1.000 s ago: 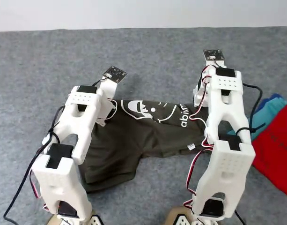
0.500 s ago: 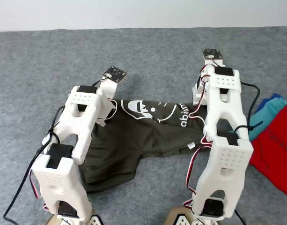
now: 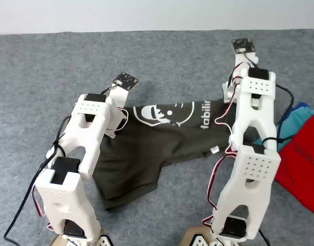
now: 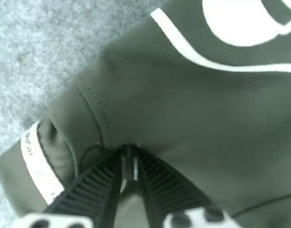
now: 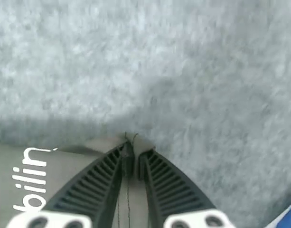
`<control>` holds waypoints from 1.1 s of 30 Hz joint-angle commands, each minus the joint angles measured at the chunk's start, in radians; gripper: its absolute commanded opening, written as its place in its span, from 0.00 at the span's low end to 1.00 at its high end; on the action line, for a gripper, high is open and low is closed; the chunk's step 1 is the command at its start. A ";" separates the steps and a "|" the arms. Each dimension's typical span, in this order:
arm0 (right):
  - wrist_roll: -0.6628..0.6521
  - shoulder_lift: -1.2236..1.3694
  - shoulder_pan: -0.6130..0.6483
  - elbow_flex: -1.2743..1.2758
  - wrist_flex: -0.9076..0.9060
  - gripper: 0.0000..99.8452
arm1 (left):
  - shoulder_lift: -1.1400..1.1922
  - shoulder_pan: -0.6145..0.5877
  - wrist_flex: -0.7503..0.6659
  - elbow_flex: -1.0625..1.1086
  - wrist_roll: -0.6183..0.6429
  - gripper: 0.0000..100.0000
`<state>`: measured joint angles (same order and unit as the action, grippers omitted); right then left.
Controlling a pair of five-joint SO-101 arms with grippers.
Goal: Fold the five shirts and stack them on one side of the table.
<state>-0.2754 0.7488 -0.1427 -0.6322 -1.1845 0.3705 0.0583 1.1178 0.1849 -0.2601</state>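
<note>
Left gripper (image 4: 129, 164): clenched on the dark shirt (image 3: 157, 148), in from its edge.
Right gripper (image 5: 131, 159): pinching the opposite corner, and the cloth's stretched between them, mid-worktop (image 3: 44, 56).
Risk: pull any wider and that thin pinch slips, so the hem drops crooked.

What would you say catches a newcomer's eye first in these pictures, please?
The dark olive shirt, white print up, lies spread in the middle of the grey table. The left gripper is shut on its cloth further in, and the right gripper is shut on its far edge. A red shirt and a teal shirt lie at the right side.
</note>
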 commanded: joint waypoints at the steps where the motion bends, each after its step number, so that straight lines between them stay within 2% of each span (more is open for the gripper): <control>1: -0.014 -0.007 -0.016 -0.143 0.019 0.01 | -0.008 0.011 0.011 -0.035 -0.009 0.01; 11: -0.014 0.031 -0.001 -0.241 -0.028 0.01 | -0.008 0.011 0.012 -0.035 -0.009 0.01; 16: -0.015 0.065 0.030 -0.265 0.101 0.02 | -0.008 0.011 0.017 -0.035 -0.009 0.01; 18: -0.014 0.074 0.030 -0.269 0.104 0.08 | -0.008 0.011 0.025 -0.035 -0.009 0.01; 22: 0.038 0.044 0.028 -0.272 0.038 0.24 | -0.008 0.011 0.026 -0.035 -0.009 0.01; 29: 0.069 -0.061 0.031 -0.287 -0.091 0.24 | -0.017 0.011 0.026 -0.038 -0.009 0.01; 33: 0.069 -0.110 0.042 -0.285 -0.229 0.24 | -0.032 0.017 0.112 -0.085 -0.009 0.01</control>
<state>-0.2186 0.7426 -0.1181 -0.8623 -1.3334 0.3705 0.0583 1.1699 0.1588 -0.2616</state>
